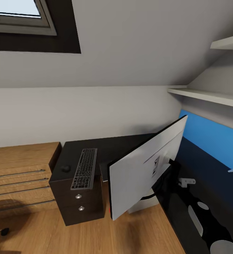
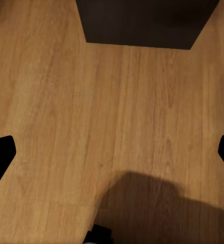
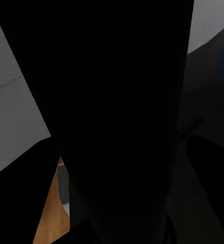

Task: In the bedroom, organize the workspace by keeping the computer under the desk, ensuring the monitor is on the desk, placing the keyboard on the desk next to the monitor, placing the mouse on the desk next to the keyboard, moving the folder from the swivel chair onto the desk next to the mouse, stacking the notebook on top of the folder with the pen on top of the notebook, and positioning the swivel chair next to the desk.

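The left pincer (image 2: pixel 112 152) hangs released over bare plank floor (image 2: pixel 66 101); the right one's state I cannot tell (its view is nearly black). The monitor (image 1: pixel 144 169) tilts, white back showing, at the bench (image 1: pixel 208 183) edge. Keyboard (image 1: pixel 84 168) and mouse (image 1: pixel 65 168) still sit on a dark drawer cabinet (image 1: pixel 77 204), so most work remains.

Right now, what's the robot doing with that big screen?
The monitor hangs tilted in the air beside the desk, its white back facing the head camera, so the robot seems to be lifting it. The right wrist view is almost all dark, so the grip itself can't be seen. The keyboard and mouse lie on a black drawer cabinet. The left end effector hangs open over bare wood floor.
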### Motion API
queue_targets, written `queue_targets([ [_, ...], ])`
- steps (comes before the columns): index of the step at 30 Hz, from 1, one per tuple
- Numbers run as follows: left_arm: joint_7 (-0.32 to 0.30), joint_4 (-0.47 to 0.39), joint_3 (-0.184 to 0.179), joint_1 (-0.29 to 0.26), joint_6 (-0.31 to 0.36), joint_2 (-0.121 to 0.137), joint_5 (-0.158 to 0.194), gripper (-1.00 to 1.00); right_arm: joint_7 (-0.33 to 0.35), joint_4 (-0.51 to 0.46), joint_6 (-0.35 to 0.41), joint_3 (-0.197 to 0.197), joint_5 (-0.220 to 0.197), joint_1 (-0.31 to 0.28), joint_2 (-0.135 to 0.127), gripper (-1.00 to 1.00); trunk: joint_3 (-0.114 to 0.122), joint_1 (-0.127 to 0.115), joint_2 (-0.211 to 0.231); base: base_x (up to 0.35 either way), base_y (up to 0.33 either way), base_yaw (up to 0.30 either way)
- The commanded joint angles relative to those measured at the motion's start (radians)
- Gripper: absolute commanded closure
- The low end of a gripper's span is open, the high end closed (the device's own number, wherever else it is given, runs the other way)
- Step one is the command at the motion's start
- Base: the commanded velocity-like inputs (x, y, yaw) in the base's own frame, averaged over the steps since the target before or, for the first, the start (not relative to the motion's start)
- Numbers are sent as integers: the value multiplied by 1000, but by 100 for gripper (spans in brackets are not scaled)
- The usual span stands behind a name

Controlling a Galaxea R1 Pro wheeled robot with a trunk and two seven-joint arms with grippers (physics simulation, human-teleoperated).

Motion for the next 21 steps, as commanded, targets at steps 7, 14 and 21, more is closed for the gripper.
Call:
queue_targets([
  [7,7,0,-6,-1,-5,1,10,-100,9,2,-1,-3,-10,-1,0,100,-1,0,-1,0,0,0],
  [14,5,0,-6,-1,-5,1,10,-100,8,2,-1,-3,-10,-1,0,100,-1,0,-1,0,0,0],
  [21,5,0,-5,-1,-5,4,10,-100,7,2,-1,-3,-10,-1,0,100,-1,0,-1,0,0,0],
])
